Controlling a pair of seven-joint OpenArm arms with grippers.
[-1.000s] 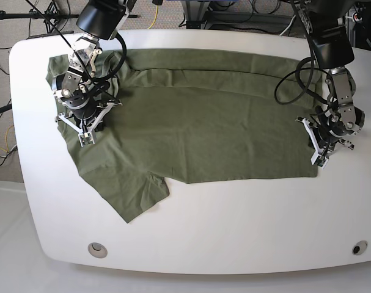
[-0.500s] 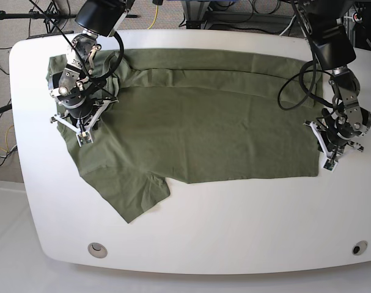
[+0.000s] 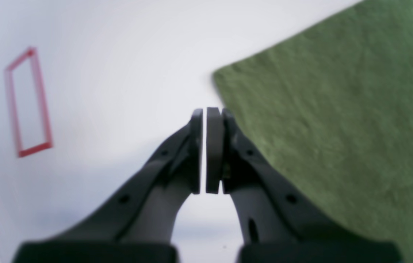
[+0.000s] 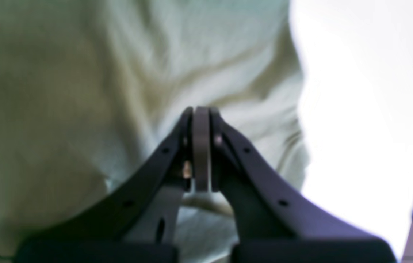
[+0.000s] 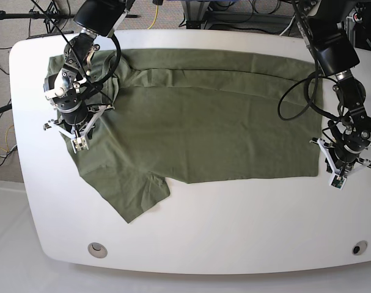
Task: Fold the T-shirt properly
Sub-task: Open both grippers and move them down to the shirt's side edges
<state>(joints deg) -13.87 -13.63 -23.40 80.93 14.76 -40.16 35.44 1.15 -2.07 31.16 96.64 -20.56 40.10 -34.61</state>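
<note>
Both sets of fingers are clenched empty. Olive-green cotton T-shirt [image 5: 203, 116] lies lengthwise across white worktop [image 5: 234, 226]; left gripper [image 5: 337, 174] just beside its hem corner, right gripper [image 5: 76, 141] over the shoulder end.

A: What colour is the T-shirt [image 5: 203, 116]?
B: Plain olive green, no print. The surface [image 5: 234, 220] is white, with a red outlined mark [image 3: 27, 104].
A: And the tools?
B: Left tool [image 3: 206, 109] and right tool [image 4: 201, 109] both have black fingers.
</note>
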